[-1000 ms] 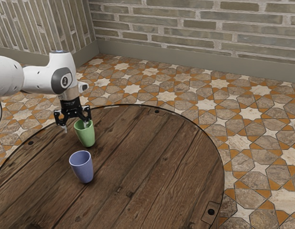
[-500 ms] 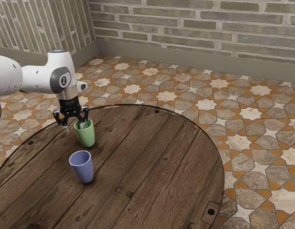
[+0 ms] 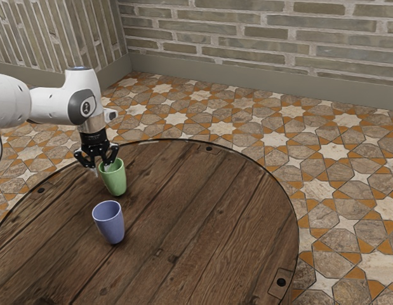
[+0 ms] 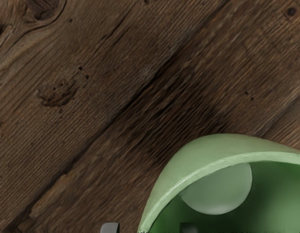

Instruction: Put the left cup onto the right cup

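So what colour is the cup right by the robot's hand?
The cup is green, and the wrist view shows it best.

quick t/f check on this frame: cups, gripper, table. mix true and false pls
1. The green cup and the blue cup both stand upright on the table. True.
2. The green cup is stacked on the blue cup. False: they stand apart on the wood.
3. The gripper is at the green cup's rim, its fingers straddling the wall. True.
4. The gripper is clamped on the blue cup. False: it is open, and nothing touches the blue cup.
5. The table is square. False: its edge is rounded.
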Robot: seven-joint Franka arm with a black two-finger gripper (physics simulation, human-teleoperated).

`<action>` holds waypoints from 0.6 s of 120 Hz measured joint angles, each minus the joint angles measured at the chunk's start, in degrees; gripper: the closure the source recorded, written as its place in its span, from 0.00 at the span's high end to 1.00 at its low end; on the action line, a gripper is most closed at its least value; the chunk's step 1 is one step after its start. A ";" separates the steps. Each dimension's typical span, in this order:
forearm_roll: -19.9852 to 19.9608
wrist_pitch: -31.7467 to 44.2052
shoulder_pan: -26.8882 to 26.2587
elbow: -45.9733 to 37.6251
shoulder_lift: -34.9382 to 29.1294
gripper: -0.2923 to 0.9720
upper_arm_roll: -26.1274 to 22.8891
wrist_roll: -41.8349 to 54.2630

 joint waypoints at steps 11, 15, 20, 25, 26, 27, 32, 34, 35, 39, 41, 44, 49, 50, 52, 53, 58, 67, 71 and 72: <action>0.00 0.00 -0.01 0.10 0.00 0.24 -0.02 -0.05; 0.00 0.00 -0.01 0.13 0.00 0.23 0.02 -0.07; 0.00 0.00 -0.01 0.16 0.00 0.22 0.03 -0.09; 0.00 0.00 -0.01 0.20 0.00 0.20 0.02 -0.11; 0.00 0.00 -0.01 0.21 0.00 0.20 0.03 -0.11; 0.00 0.00 -0.01 0.21 0.00 0.20 0.03 -0.11; 0.00 0.00 -0.01 0.23 -0.05 0.19 0.03 -0.13; 0.00 0.00 -0.01 0.24 -0.07 0.19 0.04 -0.13; 0.00 0.00 -0.01 0.24 -0.08 0.18 0.04 -0.13; 0.00 0.00 -0.01 0.24 -0.13 0.18 0.03 -0.15; 0.01 0.00 -0.01 0.24 -0.14 0.18 0.01 -0.16; 0.03 0.00 -0.04 0.25 -0.15 0.17 0.00 -0.18; 0.05 -0.01 -0.08 0.25 -0.17 0.17 -0.01 -0.21; 0.06 -0.01 -0.08 0.25 -0.17 0.17 -0.02 -0.22; 0.07 -0.01 -0.09 0.25 -0.17 0.17 -0.01 -0.24; 0.08 -0.01 -0.09 0.25 -0.17 0.16 0.00 -0.24; 0.11 -0.02 -0.10 0.25 -0.18 0.16 -0.01 -0.29; 0.17 -0.02 -0.26 0.25 -0.20 0.16 0.00 -0.37; 0.19 -0.03 -0.31 0.25 -0.29 0.16 0.02 -0.40; 0.19 -0.03 -0.32 0.25 -0.33 0.15 0.03 -0.41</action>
